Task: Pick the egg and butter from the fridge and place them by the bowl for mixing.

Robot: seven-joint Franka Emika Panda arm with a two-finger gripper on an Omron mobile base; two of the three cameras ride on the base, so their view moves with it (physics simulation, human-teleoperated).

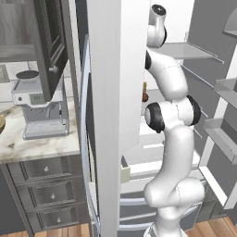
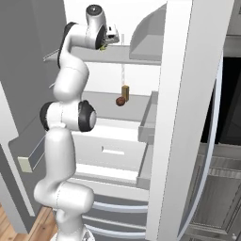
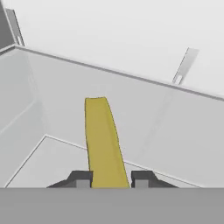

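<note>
1. The butter [image 3: 103, 144] is a slim yellow stick, seen in the hand view standing up between the two dark fingertips [image 3: 81, 178], its lower end level with them and its upper end reaching toward the pale back wall of the fridge [image 2: 183, 117].
2. The gripper [image 3: 109, 179] has its jaws drawn in against the two long sides of the butter, one tip on each side, so it has hold of the stick.
3. In the right base view the gripper [image 2: 109, 41] sits at the upper shelf [image 2: 136, 60] level, near that shelf's middle, with a small yellow patch showing just under the hand.
4. Below the stick, the hand view shows a pale floor panel whose edges meet the grey walls at a corner on the left.
5. On the next shelf down, near its middle, a small brown round item [image 2: 121, 101] lies touching a small upright tan block [image 2: 125, 92]; what they are cannot be told.
6. White drawers [image 2: 110, 150] sit under that shelf, and door bins [image 1: 222, 134] line the open right-hand door in the left base view.
7. The white arm [image 1: 173, 139] rises from the base and bends up into the open fridge.
8. To the left of the fridge, a marble counter [image 1: 37, 146] carries a grey coffee machine [image 1: 39, 109] near its back edge.
9. A yellow-tan rim, likely the bowl [image 1: 2, 124], shows at the counter's far left edge, cut off by the picture.
10. Grey drawers [image 1: 46, 185] stand beneath the counter.
</note>
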